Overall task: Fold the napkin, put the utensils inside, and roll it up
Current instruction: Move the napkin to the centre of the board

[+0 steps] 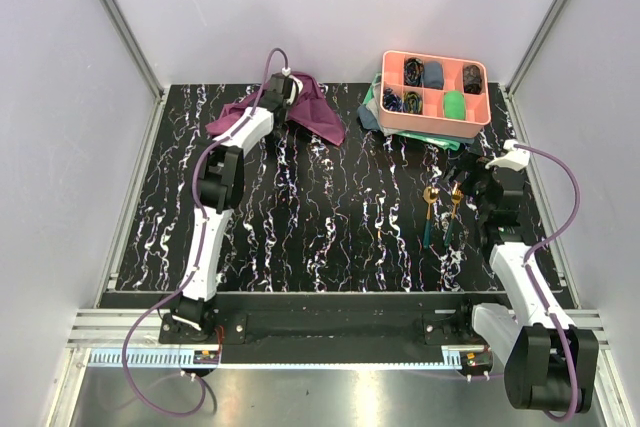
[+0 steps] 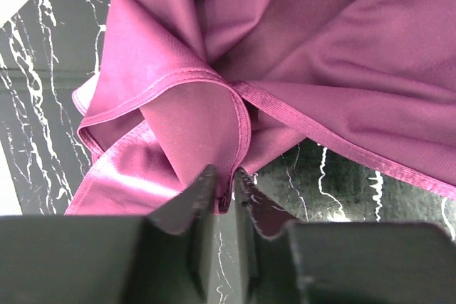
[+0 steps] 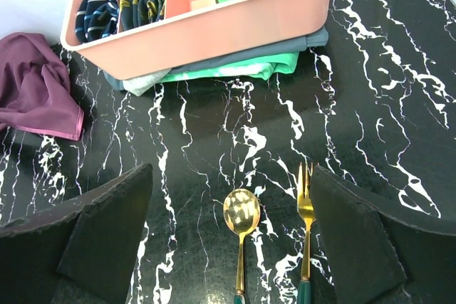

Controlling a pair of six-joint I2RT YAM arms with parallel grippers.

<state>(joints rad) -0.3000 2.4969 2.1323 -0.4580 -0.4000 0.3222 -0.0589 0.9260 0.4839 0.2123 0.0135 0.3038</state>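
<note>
The plum-purple napkin (image 1: 318, 112) lies crumpled at the table's back left. It fills the left wrist view (image 2: 299, 55) and shows at the left edge of the right wrist view (image 3: 35, 83). My left gripper (image 1: 288, 87) is shut on a hemmed fold of the napkin (image 2: 226, 176). The gold spoon (image 1: 430, 209) and gold fork (image 1: 453, 209) with teal handles lie side by side at the right. My right gripper (image 1: 478, 175) hovers open above them; the spoon (image 3: 241, 213) and fork (image 3: 305, 208) lie between its fingers (image 3: 107, 226), untouched.
A pink compartment tray (image 1: 434, 119) with small cloth rolls stands at the back right, on a folded teal-green cloth (image 1: 372, 112). In the right wrist view the tray (image 3: 228, 23) sits just beyond the utensils, the green cloth (image 3: 235, 69) under it. White walls enclose the black marbled table (image 1: 320, 237).
</note>
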